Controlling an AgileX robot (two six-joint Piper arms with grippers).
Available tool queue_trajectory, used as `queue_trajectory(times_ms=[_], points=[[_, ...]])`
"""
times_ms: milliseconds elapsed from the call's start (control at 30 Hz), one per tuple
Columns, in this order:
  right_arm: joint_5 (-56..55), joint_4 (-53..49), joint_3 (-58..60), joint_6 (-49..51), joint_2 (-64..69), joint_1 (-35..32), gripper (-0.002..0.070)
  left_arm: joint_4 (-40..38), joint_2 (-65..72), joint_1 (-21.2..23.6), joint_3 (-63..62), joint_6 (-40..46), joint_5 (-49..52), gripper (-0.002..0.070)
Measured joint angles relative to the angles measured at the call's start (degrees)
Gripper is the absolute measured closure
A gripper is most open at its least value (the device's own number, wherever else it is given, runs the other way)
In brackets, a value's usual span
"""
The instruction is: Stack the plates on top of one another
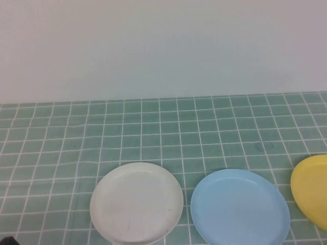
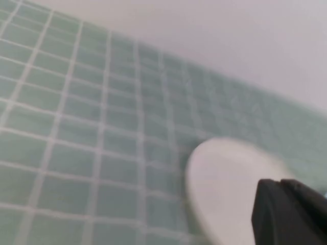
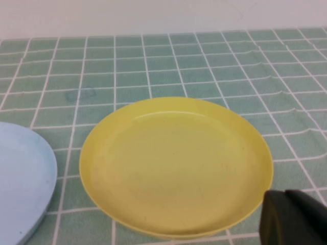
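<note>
- Left gripper (image 2: 286, 212) shows only as a dark tip at the edge of its own wrist view, beside the white plate (image 1: 137, 202); it is clenched, holding nothing. In the high view a small dark bit sits at the near left corner, too little to read.
- Right gripper (image 3: 294, 217) likewise shows as one dark tip, just at the near rim of the yellow plate (image 3: 176, 166); it is clenched and empty too.
- White plate lies flat on the green tiled cloth (image 1: 61, 138), near the front edge, left of centre.
- Blue plate (image 1: 240, 206) lies just beside it on the right, a narrow strip of cloth between their rims; they are apart.
- Yellow plate lies further right, cut off by the high view's right edge, apart from the blue plate by a similar gap.
- All three sit singly in a row, none on another.
- Behind the row the cloth runs bare to the pale wall (image 1: 163, 46).
</note>
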Motion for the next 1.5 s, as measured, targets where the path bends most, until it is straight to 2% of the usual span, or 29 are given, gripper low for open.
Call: queue_trajectory(times_ms=[67,167,267,533,933,1033,1200,1333,1400,1500], points=[[0.0,0.0,0.0,0.0,0.0,0.0,0.0678,-2.6,0.0,0.0,0.0,0.0,-0.9,0.0676],[0.0,0.0,0.0,0.0,0.0,0.0,0.0678,-16.4,0.0,0.0,0.0,0.0,-5.2,0.0676],[0.0,0.0,0.0,0.0,0.0,0.0,0.0678,-24.6,0.0,0.0,0.0,0.0,-6.9,0.0676],[0.0,0.0,0.0,0.0,0.0,0.0,0.0678,-28.6,0.0,0.0,0.0,0.0,-7.2,0.0676],[0.0,0.0,0.0,0.0,0.0,0.0,0.0678,-42.0,0.0,0.0,0.0,0.7,-8.1,0.0676],[0.0,0.0,0.0,0.0,0.0,0.0,0.0678,-42.2,0.0,0.0,-1.4,4.4,-5.8,0.0676],[0.0,0.0,0.0,0.0,0.0,0.0,0.0678,-42.2,0.0,0.0,-10.0,20.8,-2.4,0.0676],[0.0,0.0,0.0,0.0,0.0,0.0,0.0678,-40.6,0.1,0.0,-15.2,25.2,-0.6,0.0676],[0.0,0.0,0.0,0.0,0.0,0.0,0.0678,-36.2,2.5,0.0,-18.3,25.0,2.4,0.0676],[0.0,0.0,0.0,0.0,0.0,0.0,0.0678,-23.8,9.4,0.0,-23.5,19.6,8.0,0.0676]])
